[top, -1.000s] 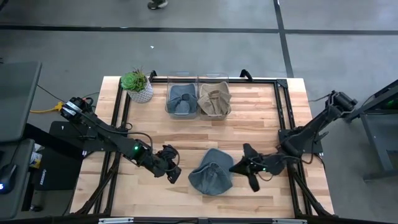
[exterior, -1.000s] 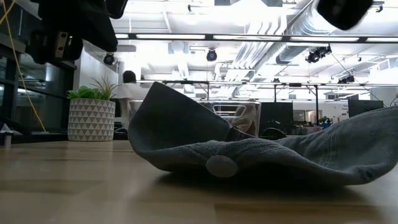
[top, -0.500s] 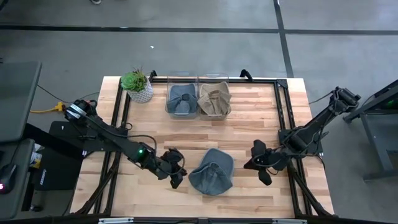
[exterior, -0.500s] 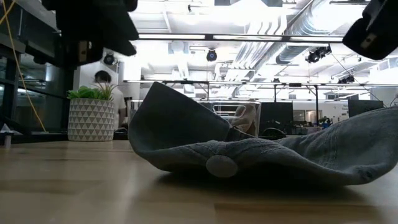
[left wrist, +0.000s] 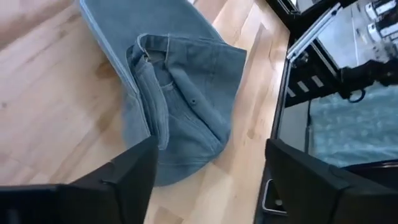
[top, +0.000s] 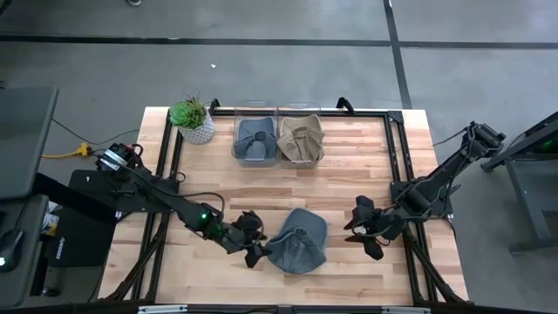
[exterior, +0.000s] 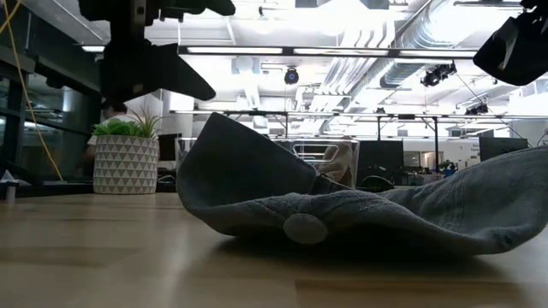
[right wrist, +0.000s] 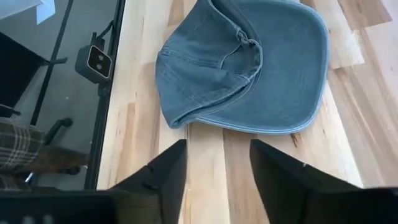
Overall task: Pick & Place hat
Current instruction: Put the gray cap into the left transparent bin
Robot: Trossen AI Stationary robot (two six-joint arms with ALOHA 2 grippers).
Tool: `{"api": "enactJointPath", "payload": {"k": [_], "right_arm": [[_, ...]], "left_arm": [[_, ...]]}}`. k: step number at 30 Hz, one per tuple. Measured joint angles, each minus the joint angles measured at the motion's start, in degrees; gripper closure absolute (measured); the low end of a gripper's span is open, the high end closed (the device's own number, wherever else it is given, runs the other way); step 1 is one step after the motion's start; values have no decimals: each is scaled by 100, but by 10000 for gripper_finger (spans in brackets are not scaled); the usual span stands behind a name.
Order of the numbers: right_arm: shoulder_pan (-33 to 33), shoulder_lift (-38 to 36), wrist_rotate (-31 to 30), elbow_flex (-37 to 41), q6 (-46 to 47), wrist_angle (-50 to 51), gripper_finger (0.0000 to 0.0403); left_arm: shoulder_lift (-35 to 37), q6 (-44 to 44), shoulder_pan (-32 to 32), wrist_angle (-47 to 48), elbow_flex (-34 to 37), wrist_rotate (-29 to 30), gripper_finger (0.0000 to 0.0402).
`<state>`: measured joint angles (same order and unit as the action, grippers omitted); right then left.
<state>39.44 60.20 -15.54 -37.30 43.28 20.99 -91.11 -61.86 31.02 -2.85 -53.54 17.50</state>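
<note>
A: Butcher-block table, grey floor all round, black rails along both sides.
B: Agreed. Toward 12 o'clock, two clear bins: a blue-grey hat in the left bin, a tan hat in the right bin. At about 11 o'clock, a potted plant in a white patterned pot.

A: And the task's thing?
B: Denim hat, lying crumpled on the wood toward 6 o'clock, just off centre, touched by neither arm as far as visible.

A: Left gripper?
B: At the hat's 9 o'clock edge, fingers spread apart, nothing between them; hat fabric directly ahead in the left wrist view.

A: Right gripper?
B: At the hat's 3 o'clock, near but clear of it, fingers parted and empty; most of the hat ahead in the right wrist view.

A: From table height?
B: Hat slumped across the foreground, one flap up, plant pot behind at 9 o'clock.
</note>
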Motion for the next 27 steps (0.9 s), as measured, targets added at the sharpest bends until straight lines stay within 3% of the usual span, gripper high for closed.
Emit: {"api": "enactJointPath", "payload": {"k": [5, 12, 21, 27], "right_arm": [[-1, 0, -52, 0, -129, 22, 208], [0, 0, -41, -2, -78, 24, 207], [0, 3, -41, -2, -4, 45, 206], [-2, 4, -40, -2, 78, 68, 206]], "left_arm": [[0, 563, -1, 204, 0, 217, 108], [0, 1180, -2, 413, 0, 664, 108], [-325, 1686, -65, 436, -1, 102, 108], [-536, 1687, -65, 290, -4, 137, 108]]}}
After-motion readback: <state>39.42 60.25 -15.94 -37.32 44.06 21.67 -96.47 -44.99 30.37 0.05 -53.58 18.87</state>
